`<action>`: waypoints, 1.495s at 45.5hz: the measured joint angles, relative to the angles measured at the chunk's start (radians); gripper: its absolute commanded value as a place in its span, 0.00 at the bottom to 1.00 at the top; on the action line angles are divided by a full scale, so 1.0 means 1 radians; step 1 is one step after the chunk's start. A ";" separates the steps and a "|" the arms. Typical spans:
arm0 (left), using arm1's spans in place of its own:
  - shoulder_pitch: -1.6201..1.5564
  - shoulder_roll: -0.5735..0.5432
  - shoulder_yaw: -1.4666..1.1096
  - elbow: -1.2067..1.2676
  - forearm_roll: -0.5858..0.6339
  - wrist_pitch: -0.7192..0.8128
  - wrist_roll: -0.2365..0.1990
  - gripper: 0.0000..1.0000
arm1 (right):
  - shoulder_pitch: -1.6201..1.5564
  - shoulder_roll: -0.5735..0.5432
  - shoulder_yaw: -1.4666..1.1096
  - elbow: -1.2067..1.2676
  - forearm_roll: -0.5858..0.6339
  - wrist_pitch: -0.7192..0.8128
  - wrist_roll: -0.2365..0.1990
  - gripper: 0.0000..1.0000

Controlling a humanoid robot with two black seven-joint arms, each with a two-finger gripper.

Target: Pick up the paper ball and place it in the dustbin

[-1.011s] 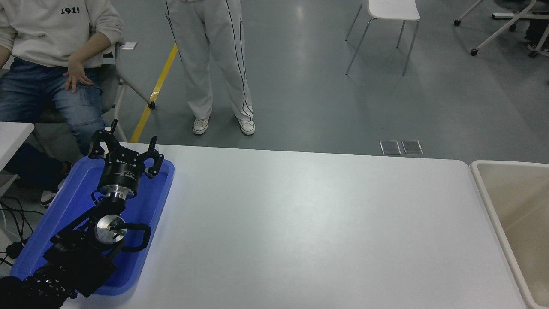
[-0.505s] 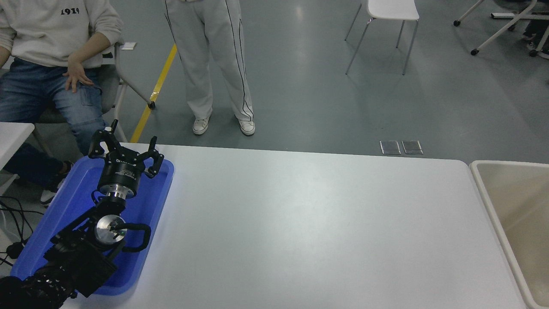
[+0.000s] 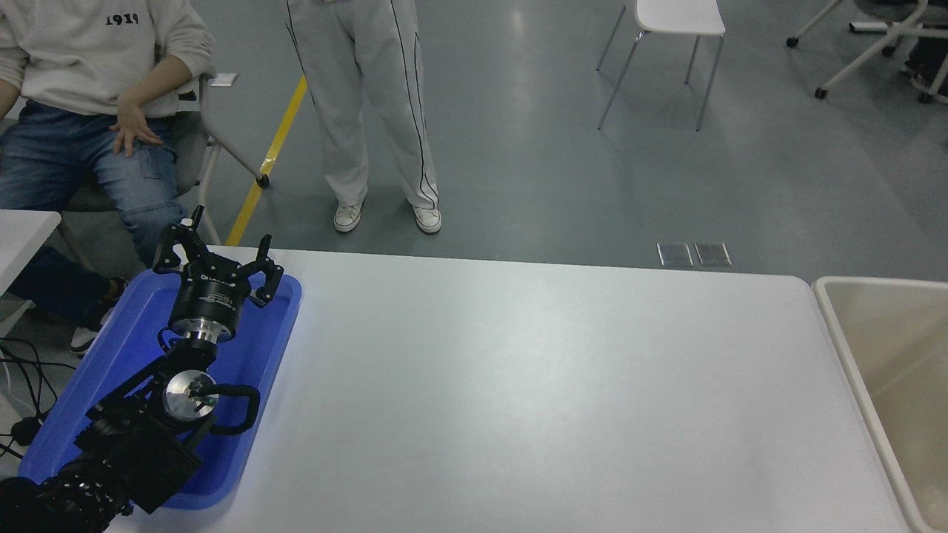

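The cream dustbin (image 3: pixel 828 314) stands off the table's right edge, only its left part in view, and what shows of its inside is bare. The paper ball does not show anywhere in view. My left gripper (image 3: pixel 216 248) is open and empty, parked at the lower left above a blue tray (image 3: pixel 278 337). My right arm and gripper are out of view.
The white table (image 3: pixel 533 385) fills the middle. A person sits at the far left (image 3: pixel 89 89) and another stands beyond the far edge (image 3: pixel 370 111). A white chair (image 3: pixel 670 29) stands on the floor behind. Another table's corner (image 3: pixel 22 229) is at the left.
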 measured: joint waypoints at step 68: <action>0.000 0.000 0.000 0.000 0.000 0.000 -0.002 1.00 | -0.411 0.176 0.311 -0.205 0.070 -0.833 0.008 0.90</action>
